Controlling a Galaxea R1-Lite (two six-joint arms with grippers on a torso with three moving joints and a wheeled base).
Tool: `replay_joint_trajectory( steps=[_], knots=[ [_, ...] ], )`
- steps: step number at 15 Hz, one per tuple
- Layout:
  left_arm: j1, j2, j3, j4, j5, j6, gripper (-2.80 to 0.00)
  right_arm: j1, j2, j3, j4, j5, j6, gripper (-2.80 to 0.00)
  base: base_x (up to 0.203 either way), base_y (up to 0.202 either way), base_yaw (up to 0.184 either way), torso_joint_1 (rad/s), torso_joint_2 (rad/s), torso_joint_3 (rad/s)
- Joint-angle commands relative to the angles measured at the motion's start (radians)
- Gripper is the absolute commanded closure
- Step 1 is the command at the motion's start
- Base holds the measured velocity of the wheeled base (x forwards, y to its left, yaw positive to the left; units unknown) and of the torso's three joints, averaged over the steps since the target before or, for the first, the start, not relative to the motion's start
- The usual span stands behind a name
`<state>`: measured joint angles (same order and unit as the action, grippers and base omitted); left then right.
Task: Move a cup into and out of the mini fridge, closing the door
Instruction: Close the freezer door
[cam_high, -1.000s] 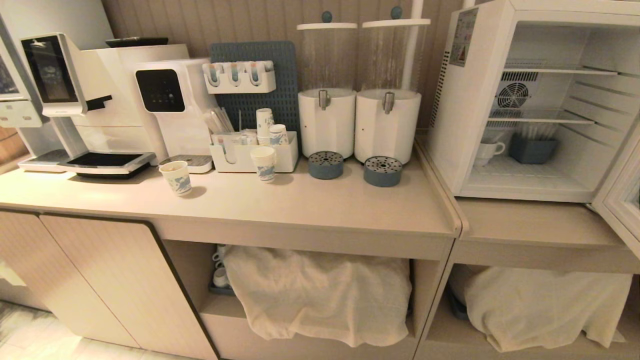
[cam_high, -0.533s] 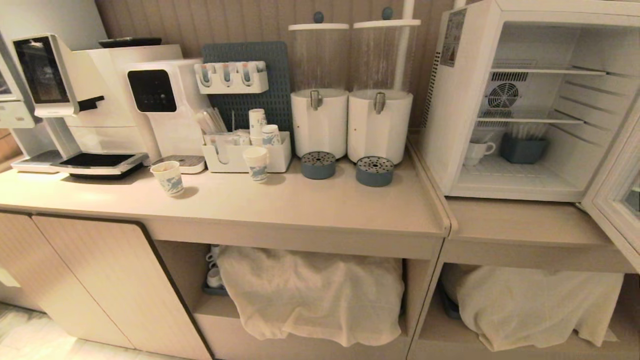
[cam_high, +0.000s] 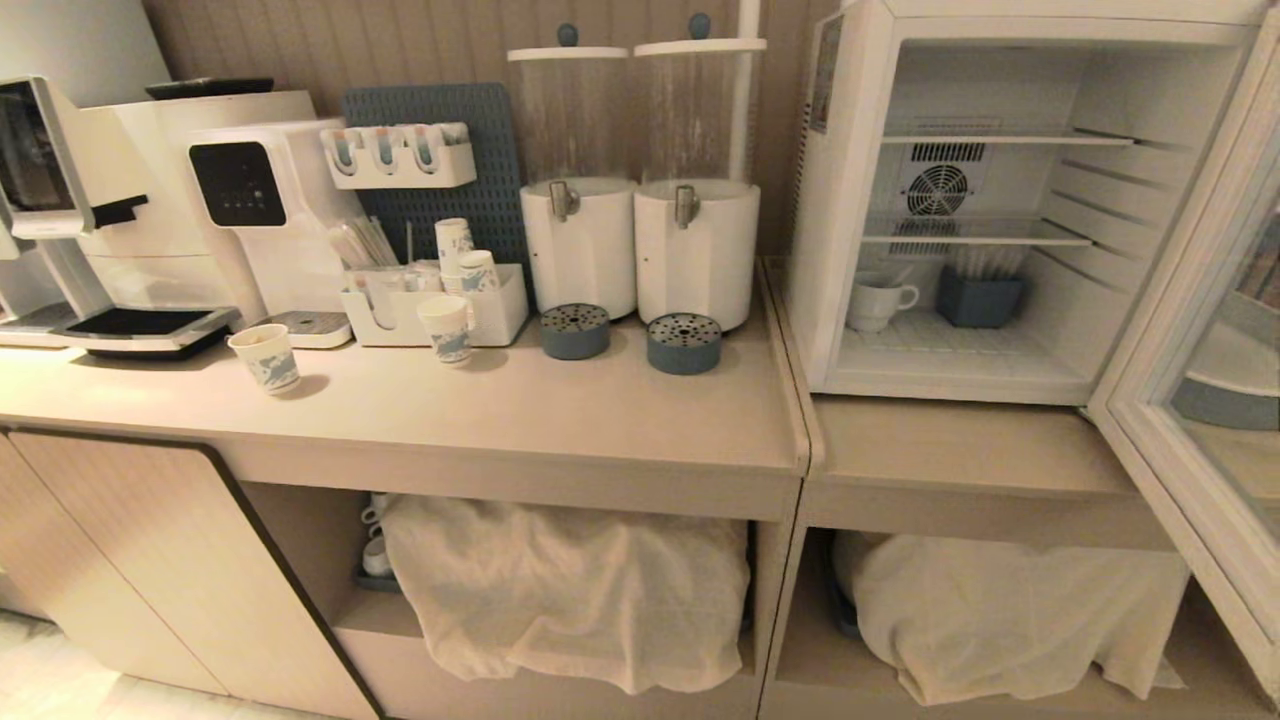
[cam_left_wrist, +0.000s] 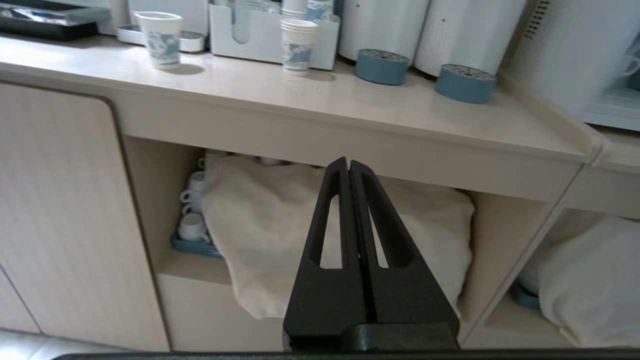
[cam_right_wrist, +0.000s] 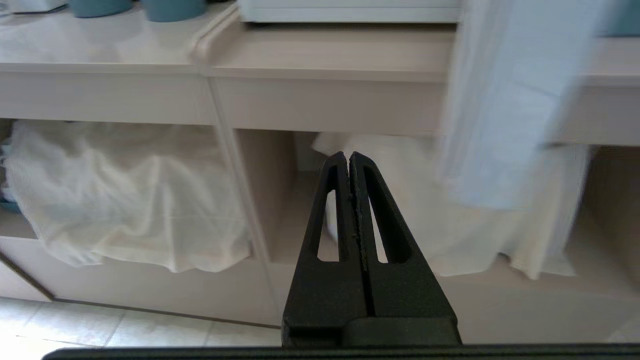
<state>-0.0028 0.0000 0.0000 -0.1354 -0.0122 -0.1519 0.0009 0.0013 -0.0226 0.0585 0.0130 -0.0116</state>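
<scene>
The cup (cam_high: 878, 302) sat on the bottom floor of the mini fridge (cam_high: 850, 200), beside a blue container (cam_high: 978, 298), with the door (cam_high: 1195, 380) swung wide open. The left end effector (cam_left_wrist: 348, 167) and right end effector (cam_right_wrist: 349, 159) hung below the counter (cam_high: 500, 410), both pressed closed and holding nothing.

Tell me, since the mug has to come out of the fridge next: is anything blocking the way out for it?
Nothing visible does. The cup sits on the floor of the mini fridge at its left side, the blue container apart to its right, and the door is swung wide open. Both grippers are shut, low before the cabinet, far from it.
</scene>
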Motion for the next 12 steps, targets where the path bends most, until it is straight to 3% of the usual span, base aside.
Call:
replay_joint_trajectory(
  steps=[1,12],
  knots=[
    [0.0,-0.005,0.04,-0.001,0.0,-0.001,0.0,0.001,0.002,0.001,0.001,0.001,-0.002,0.0,0.0,-0.191,0.0,0.002,0.0,0.002],
    [0.0,-0.005,0.04,-0.001,0.0,-0.003,0.0,-0.001,0.002,0.0,0.001,0.001,-0.001,0.0,0.0,-0.194,0.0,0.001,0.0,0.001]
  ],
)
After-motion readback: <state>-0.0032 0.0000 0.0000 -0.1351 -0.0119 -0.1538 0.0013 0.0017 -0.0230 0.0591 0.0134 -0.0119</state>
